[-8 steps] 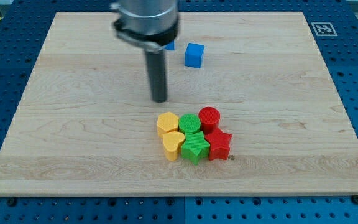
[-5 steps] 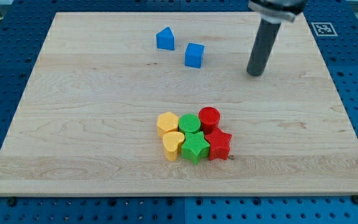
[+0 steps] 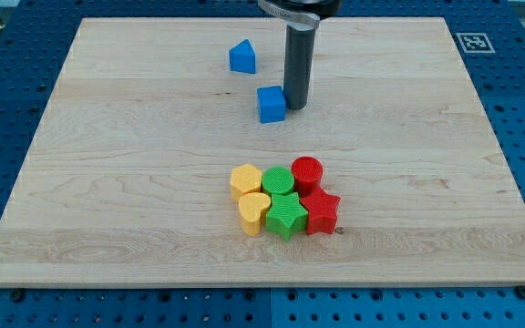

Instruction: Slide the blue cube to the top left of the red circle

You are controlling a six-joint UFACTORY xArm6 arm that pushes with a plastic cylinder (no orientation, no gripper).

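Observation:
The blue cube [image 3: 272, 104] lies on the wooden board above the cluster of blocks. My tip [image 3: 296, 106] stands right against the cube's right side, touching or nearly so. The red circle [image 3: 307, 171] sits at the cluster's upper right, well below the cube and a little to its right. The rod rises from the tip to the view's top edge.
A blue pointed block [image 3: 241, 56] lies up and left of the cube. The cluster also holds a green circle [image 3: 278, 180], a green star [image 3: 286, 215], a red star [image 3: 321, 211], a yellow block [image 3: 245, 180] and a yellow heart [image 3: 254, 212]. A marker tag [image 3: 472, 41] sits top right.
My tip swung from the board's middle to the right side, then back left to the blue cube's right side. The cube has slid down and left.

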